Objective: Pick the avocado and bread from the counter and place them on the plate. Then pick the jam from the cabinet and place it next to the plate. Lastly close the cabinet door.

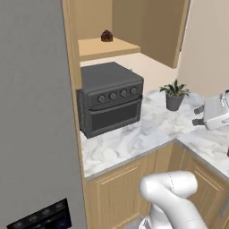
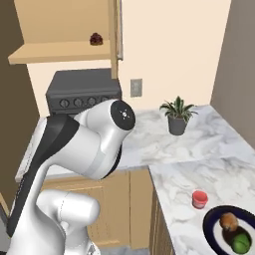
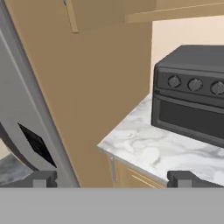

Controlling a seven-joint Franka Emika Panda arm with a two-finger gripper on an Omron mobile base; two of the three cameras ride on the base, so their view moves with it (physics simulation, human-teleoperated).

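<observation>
The gripper (image 3: 111, 179) is open: in the hand view its two dark finger tips stand far apart at the bottom, and nothing is between them. It looks toward the front edge of the counter (image 3: 148, 151), at the left end where the white marble meets a tall tan side panel (image 3: 100, 78) and a grey refrigerator (image 3: 22, 109).

The dark grey oven (image 1: 112, 98) stands on the counter near its back edge, just beside that tan panel. Above it the cabinet (image 1: 129, 27) is open, and the jam (image 1: 106, 36) sits on the wooden shelf inside, near the back of the shelf and toward its right end (in the right base view it is the small dark red lump (image 2: 96, 38) above the oven). The cabinet door (image 1: 205, 49) stands swung out to the right, over the counter corner.

A small potted plant (image 2: 177, 117) stands on the counter near the back wall, well apart from the oven. On the right wing of the counter, near its front end, lies the plate (image 2: 219, 226). The bread (image 2: 229, 220) and the avocado (image 2: 241, 243) are both on the plate, close to each other, the avocado nearer to the front rim. A small red cup (image 2: 199, 199) stands on the counter just beside the plate, at its left. In the left base view the robot's white gripper (image 1: 214, 114) is over the counter at the right edge of the picture.
</observation>
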